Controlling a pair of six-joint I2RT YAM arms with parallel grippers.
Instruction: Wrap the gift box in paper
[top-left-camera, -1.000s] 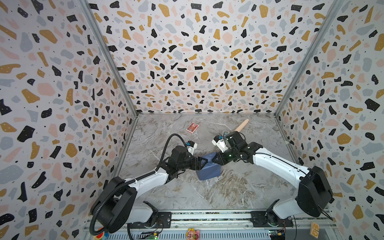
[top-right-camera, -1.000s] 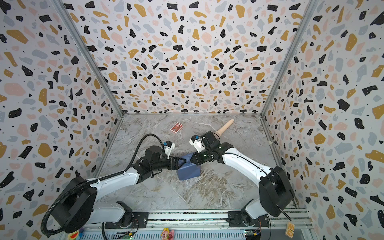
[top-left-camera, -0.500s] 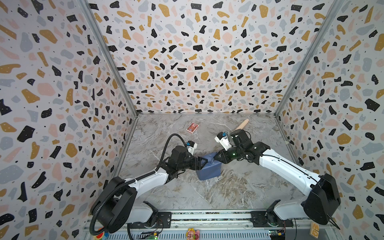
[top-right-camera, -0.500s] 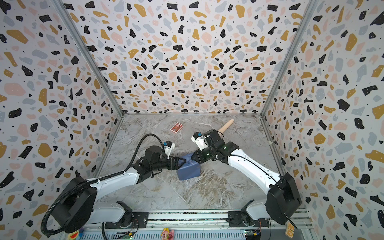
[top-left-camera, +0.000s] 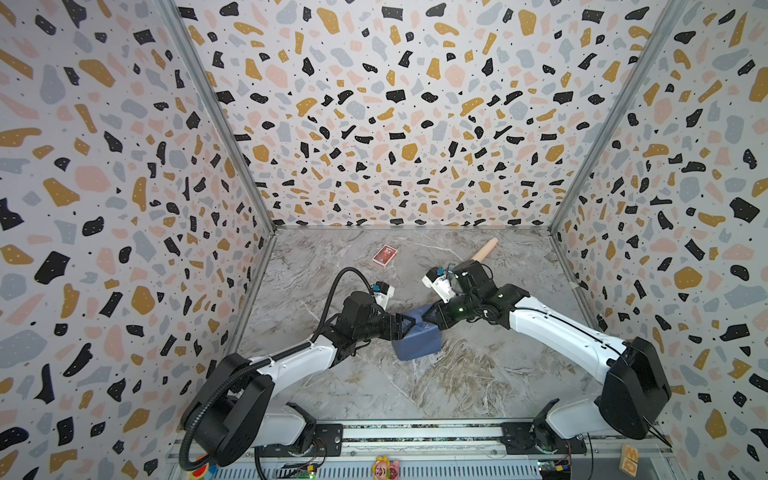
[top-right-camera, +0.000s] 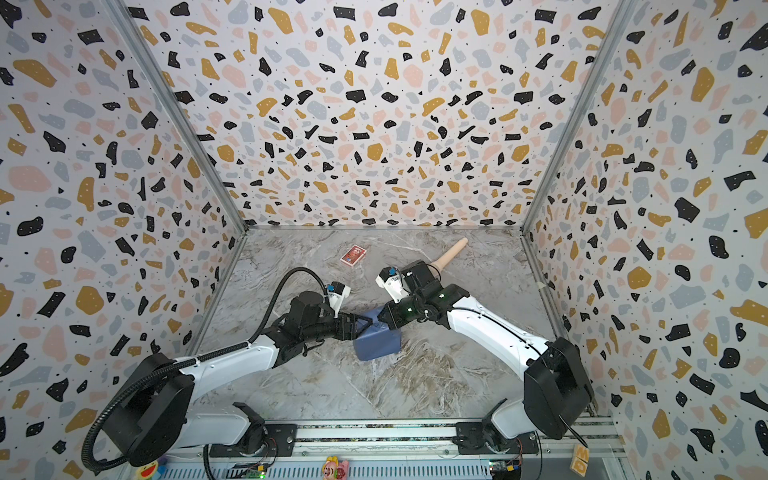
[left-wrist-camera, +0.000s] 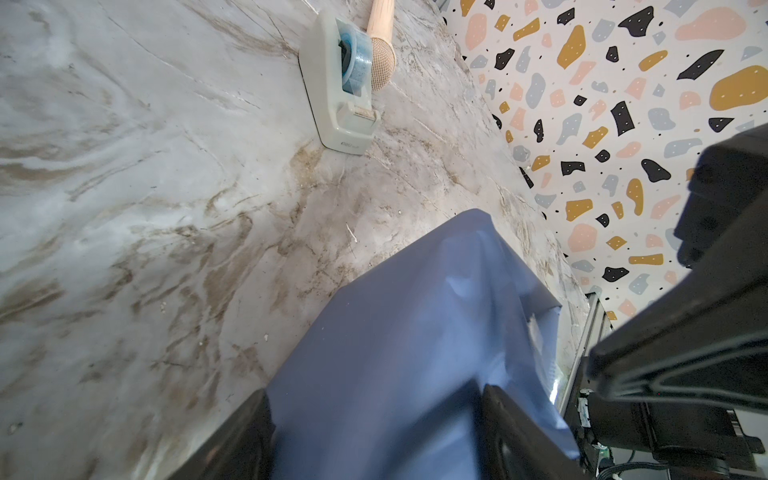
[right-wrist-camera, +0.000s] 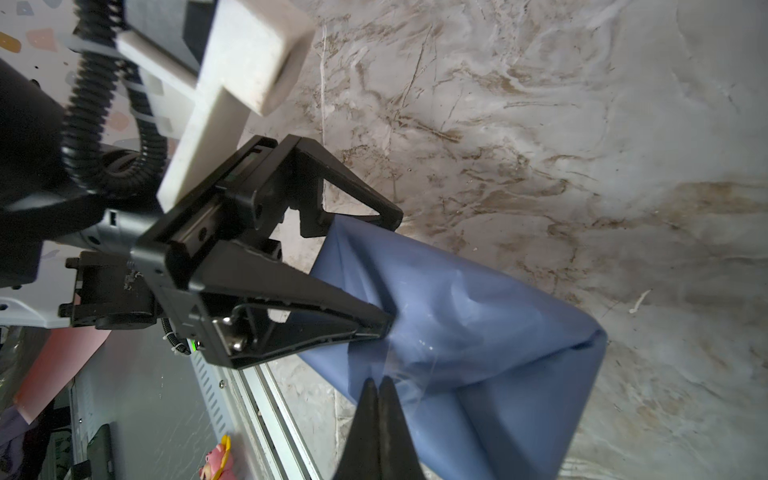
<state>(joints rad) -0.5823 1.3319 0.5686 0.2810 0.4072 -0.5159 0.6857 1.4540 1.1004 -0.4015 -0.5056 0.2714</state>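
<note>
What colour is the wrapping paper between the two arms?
Plain dull blue paper, no pattern; clearest in the left wrist view.

**Item counts by kind.**
- Arms, 2: left arm (top-left-camera: 291, 363) and right arm (top-left-camera: 557, 332).
- Grippers, 2: left gripper (top-left-camera: 409, 323) and right gripper (top-left-camera: 428, 322).
- Paper (top-left-camera: 415, 347), 1 blue sheet, folded into 1 bundle; the box is hidden beneath it.
- Card pack (top-left-camera: 384, 254), 1, red.
- Microphone, 1.
- Tape dispenser (left-wrist-camera: 340, 95), 1, seen only in the left wrist view.
- Toy figure (top-left-camera: 384, 468), 1.
- Block (top-left-camera: 629, 459), 1.
- Patterned walls (top-left-camera: 395, 124), 3.
</note>
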